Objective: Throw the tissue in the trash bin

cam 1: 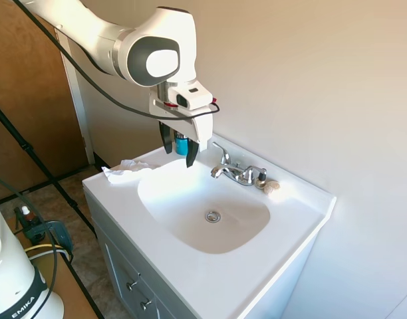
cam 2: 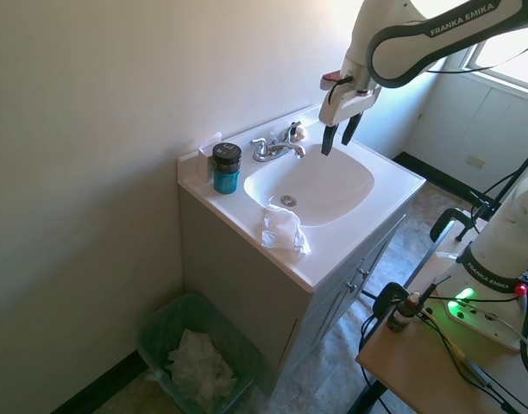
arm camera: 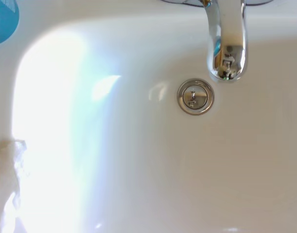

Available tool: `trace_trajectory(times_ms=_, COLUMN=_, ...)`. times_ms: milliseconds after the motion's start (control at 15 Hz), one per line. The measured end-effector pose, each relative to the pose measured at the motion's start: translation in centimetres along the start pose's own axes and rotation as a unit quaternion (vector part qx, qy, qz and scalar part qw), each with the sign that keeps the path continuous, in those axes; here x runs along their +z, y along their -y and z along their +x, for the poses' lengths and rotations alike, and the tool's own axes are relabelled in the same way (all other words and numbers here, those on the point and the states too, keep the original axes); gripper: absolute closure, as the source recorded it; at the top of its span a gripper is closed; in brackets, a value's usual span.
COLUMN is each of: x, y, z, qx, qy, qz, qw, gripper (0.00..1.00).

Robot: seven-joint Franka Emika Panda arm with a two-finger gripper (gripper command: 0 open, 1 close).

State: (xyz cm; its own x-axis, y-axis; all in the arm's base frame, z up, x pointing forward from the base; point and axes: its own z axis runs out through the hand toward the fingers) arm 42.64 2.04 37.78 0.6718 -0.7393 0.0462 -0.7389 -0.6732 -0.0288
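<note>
The tissue is a crumpled white wad lying on the rim of the white sink counter, at the edge of the basin. A blurred bit of the tissue also shows in the wrist view. My gripper hangs above the basin near the faucet, open, with nothing between its fingers. It is well apart from the tissue. The trash bin is a green basket on the floor beside the cabinet, with white paper inside. It is out of the first exterior view.
A chrome faucet stands at the back of the sink, above the drain. A blue jar with a black lid sits at the counter's back corner. The wall runs close behind.
</note>
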Motion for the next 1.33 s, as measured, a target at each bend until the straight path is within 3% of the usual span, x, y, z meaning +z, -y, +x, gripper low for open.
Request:
trace_trajectory(times_ms=200, x=0.0, y=0.4, z=-0.5, qx=-0.008, qy=0.001, qz=0.001, qw=1.0, gripper=0.0)
trace_trajectory(times_ms=600, x=0.3, y=6.5, z=-9.2, qx=-0.043, qy=-0.005, qz=0.014, qw=0.999, gripper=0.0)
trace_trajectory(times_ms=867, x=4.2, y=9.0, z=-13.0, qx=-0.045, qy=0.006, qz=0.001, qw=0.999, gripper=0.0)
trace_trajectory(times_ms=1333, x=10.5, y=10.8, z=-14.8, qx=-0.035, qy=0.03, qz=-0.029, qw=0.9985, gripper=0.0)
